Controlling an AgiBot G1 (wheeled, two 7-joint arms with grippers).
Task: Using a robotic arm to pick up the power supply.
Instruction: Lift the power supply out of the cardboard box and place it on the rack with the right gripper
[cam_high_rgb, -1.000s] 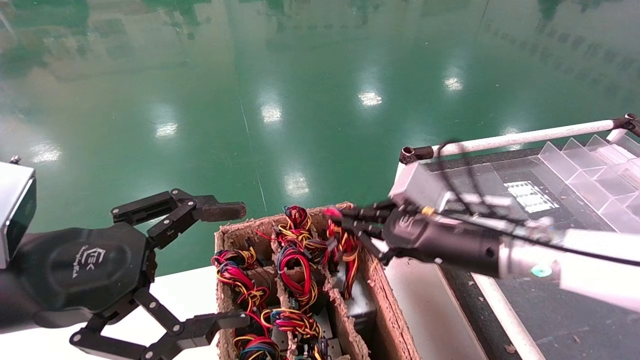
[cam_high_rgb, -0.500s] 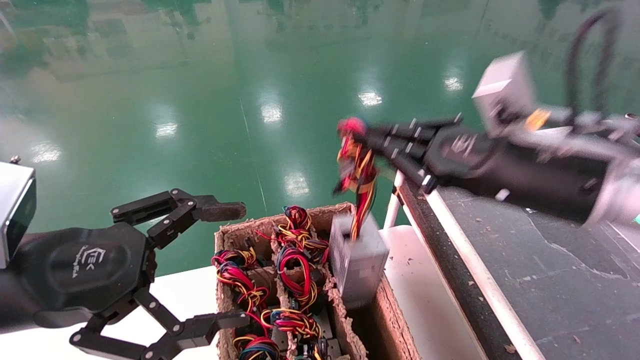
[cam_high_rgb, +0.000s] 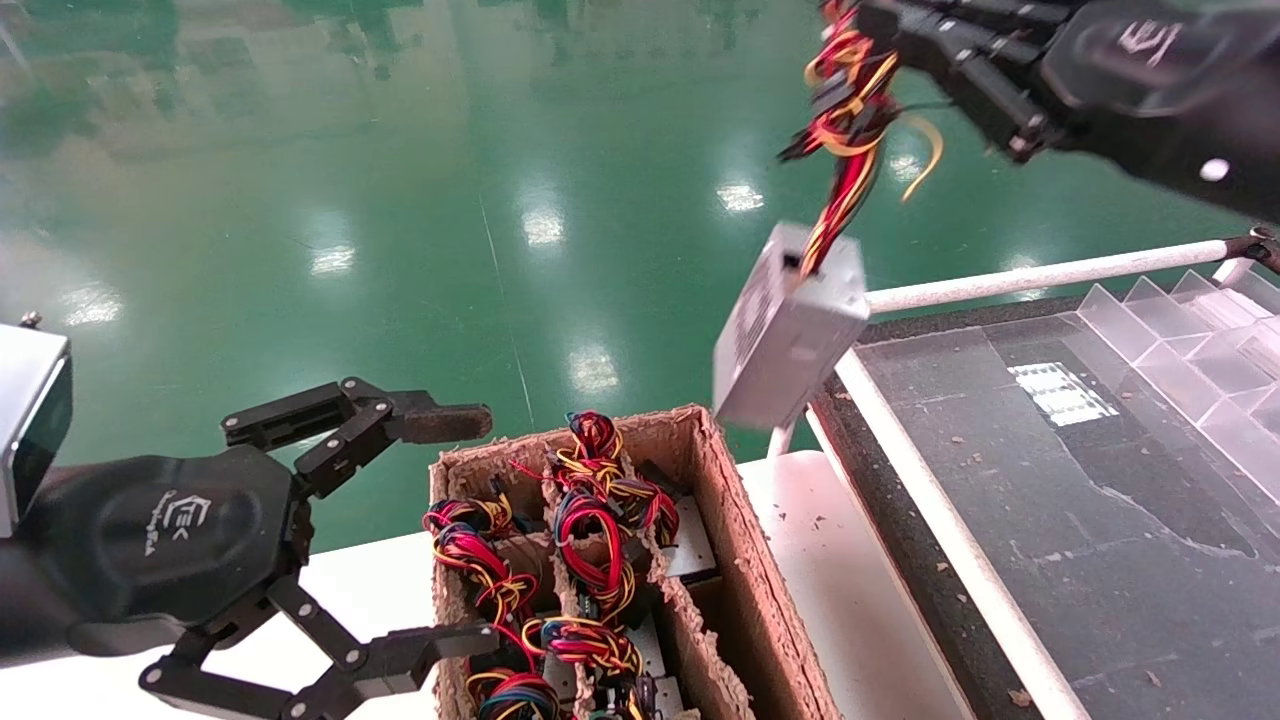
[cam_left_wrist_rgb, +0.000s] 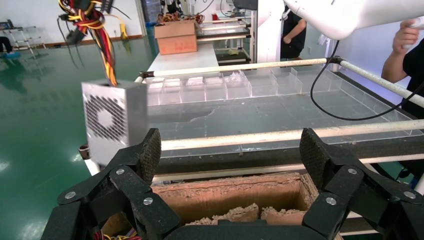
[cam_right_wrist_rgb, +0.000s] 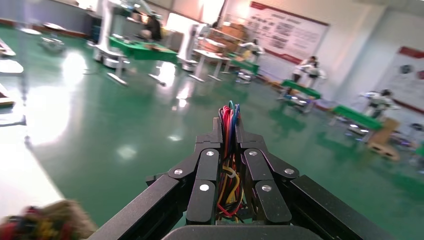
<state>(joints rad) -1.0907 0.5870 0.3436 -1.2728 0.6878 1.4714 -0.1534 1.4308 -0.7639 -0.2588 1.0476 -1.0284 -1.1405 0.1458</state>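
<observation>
psu now lifted clear of the box, up and to the right since the earlier frame.
right end effector (cam_high_rgb: 880, 40) is clamped on the wire bundle (cam_high_rgb: 845, 110), high near the top edge of the head view; the power supply (cam_high_rgb: 790, 325) hangs tilted below it, above the box's (cam_high_rgb: 745, 540) far right corner, beside the white rail (cam_high_rgb: 1050, 272). left end effector (cam_high_rgb: 455, 530) is spread wide, parked left of the box over the bench (cam_high_rgb: 390, 590). other wired units (cam_high_rgb: 590, 540) sit in the box.
</observation>
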